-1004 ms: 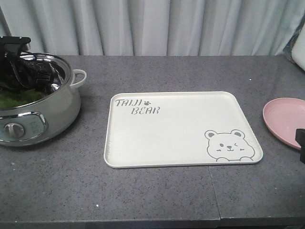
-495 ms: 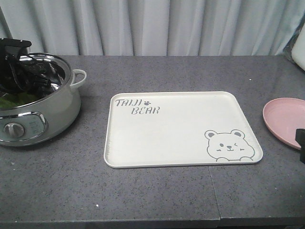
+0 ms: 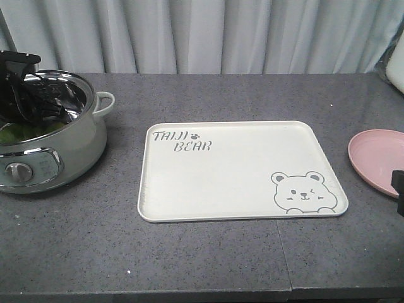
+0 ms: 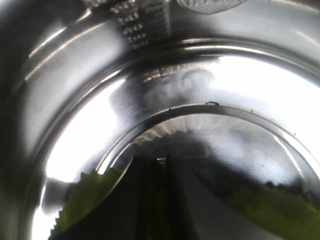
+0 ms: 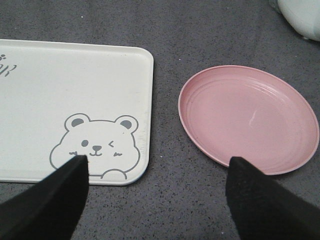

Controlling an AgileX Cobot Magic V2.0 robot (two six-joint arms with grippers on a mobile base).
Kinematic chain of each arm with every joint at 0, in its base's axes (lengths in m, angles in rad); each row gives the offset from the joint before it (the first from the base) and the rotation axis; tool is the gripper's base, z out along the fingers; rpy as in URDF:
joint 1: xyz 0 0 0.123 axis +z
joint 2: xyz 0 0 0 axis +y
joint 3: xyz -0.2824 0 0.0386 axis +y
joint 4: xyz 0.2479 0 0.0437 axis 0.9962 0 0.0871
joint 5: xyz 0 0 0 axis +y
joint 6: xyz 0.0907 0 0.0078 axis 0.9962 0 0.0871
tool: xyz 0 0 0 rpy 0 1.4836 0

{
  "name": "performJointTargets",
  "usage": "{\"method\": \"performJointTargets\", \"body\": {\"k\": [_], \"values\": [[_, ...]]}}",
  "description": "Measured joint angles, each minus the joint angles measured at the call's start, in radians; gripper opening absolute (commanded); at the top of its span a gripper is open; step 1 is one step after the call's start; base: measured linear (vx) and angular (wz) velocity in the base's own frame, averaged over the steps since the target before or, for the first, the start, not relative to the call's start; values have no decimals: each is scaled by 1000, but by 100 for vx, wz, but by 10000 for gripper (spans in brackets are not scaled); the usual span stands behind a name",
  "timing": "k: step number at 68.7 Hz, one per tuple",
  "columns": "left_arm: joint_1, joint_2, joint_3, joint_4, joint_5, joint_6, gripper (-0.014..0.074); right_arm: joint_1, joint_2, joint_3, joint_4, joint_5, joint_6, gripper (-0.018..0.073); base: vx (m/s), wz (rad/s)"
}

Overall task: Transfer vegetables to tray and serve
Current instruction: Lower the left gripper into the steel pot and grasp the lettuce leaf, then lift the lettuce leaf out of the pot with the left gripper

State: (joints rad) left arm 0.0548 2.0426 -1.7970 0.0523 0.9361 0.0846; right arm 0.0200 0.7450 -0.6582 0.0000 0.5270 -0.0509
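Note:
The vegetables, a frilly green lettuce leaf (image 3: 19,132), lie inside the steel electric pot (image 3: 69,158) at the table's left. My left gripper (image 3: 25,101) reaches down into that pot. In the left wrist view its dark fingers (image 4: 137,200) stand almost together, and green leaf (image 4: 85,195) shows between and beside them. The cream tray (image 3: 240,170) with the bear drawing lies bare at the table's middle. My right gripper (image 5: 157,165) hangs open over the grey tabletop, between the tray's (image 5: 60,85) bear corner and the pink plate (image 5: 245,115).
The round pink plate (image 3: 379,158) sits at the right edge of the table. The pot has a side handle (image 3: 106,101) pointing toward the tray. A grey curtain hangs behind the table. A pale object (image 3: 396,69) stands at the far right.
My left gripper has shifted slightly left inside the pot, and less green leaf shows over the rim than a second ago. The right gripper, tray and plate have not moved.

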Motion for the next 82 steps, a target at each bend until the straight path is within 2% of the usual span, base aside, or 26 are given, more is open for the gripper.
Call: {"method": "performJointTargets", "body": {"k": [24,36,45,52,65,74,82], "values": [[0,-119,3,-7,32,0,3,0,0,0,0,0,0,541,0,0],[0,-213,3,-52,64,5,3,0,0,0,0,0,0,541,0,0],[0,-292,10,-106,87,42,3,0,0,0,0,0,0,541,0,0],[0,-364,47,-170,91,84,3,0,0,0,0,0,0,541,0,0],[0,-521,194,-338,82,191,3,0,0,0,14,7,0,541,0,0],[-5,-632,329,-517,40,316,3,0,5,0,41,33,-1,541,0,0],[-39,-707,441,-679,3,452,3,0,23,0,75,62,-19,541,0,0]]}}
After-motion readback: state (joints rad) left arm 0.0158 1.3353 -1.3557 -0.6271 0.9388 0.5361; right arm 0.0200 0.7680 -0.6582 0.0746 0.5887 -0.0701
